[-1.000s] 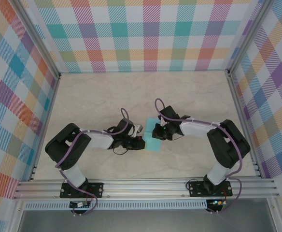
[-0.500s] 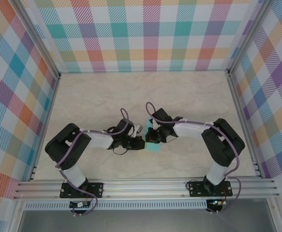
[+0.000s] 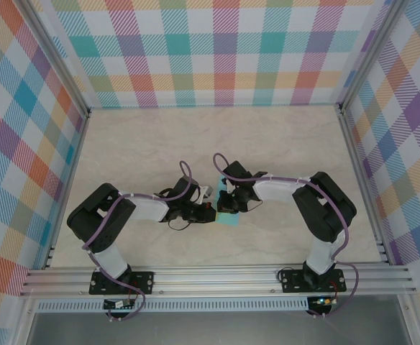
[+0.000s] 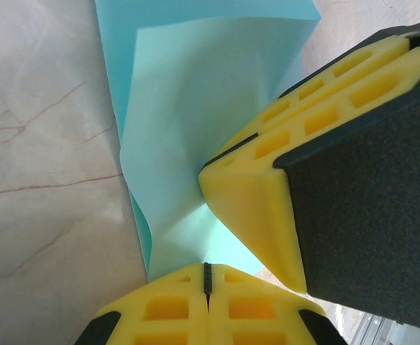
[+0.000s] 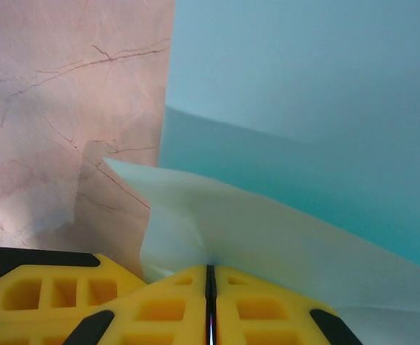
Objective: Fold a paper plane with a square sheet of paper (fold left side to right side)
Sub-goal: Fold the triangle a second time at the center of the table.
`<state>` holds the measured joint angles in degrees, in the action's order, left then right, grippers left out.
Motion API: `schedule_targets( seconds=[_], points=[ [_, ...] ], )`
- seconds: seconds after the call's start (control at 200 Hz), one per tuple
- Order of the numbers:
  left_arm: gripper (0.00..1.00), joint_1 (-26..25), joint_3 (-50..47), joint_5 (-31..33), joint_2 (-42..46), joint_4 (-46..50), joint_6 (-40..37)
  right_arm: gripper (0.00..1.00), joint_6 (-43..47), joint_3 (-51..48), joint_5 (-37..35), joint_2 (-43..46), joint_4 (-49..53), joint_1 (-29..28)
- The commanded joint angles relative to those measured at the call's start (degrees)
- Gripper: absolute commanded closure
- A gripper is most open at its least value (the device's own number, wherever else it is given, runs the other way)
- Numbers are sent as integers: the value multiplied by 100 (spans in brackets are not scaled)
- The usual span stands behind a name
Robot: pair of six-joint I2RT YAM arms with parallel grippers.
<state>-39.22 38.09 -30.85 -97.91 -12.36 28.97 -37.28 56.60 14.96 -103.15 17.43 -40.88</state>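
**Right claw draws paper flap across sheet**

A marbled bench (image 3: 160, 136) boxed in by plaid walls (image 3: 217, 57) carries 1 square sheet of paper (image 4: 195, 108), lying near the middle front between 2 arms. Over the past second the right claw (image 5: 210, 272), pinched tight on a raised flap, has swung left until it sits just beside the left claw (image 4: 207, 277), covering most of the turquoise that showed from above. The left claw is closed, its tips at the sheet's edge; whether it grips paper is unclear. The flap arches over the lower layer, so the fold looks under way but uncreased. Count: 2 claws, 1 sheet.
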Motion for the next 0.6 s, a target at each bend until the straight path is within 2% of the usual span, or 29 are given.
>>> schedule_targets(
  seconds=[0.0, 0.6],
  points=[
    [100, 42, -215, 284, -316, 656, -15, 90, 251, -4, -256, -30, 475, 79],
    [100, 55, -240, 308, -396, 647, -13, 89, 1033, -200, -523, 83, 430, 880]
  ],
)
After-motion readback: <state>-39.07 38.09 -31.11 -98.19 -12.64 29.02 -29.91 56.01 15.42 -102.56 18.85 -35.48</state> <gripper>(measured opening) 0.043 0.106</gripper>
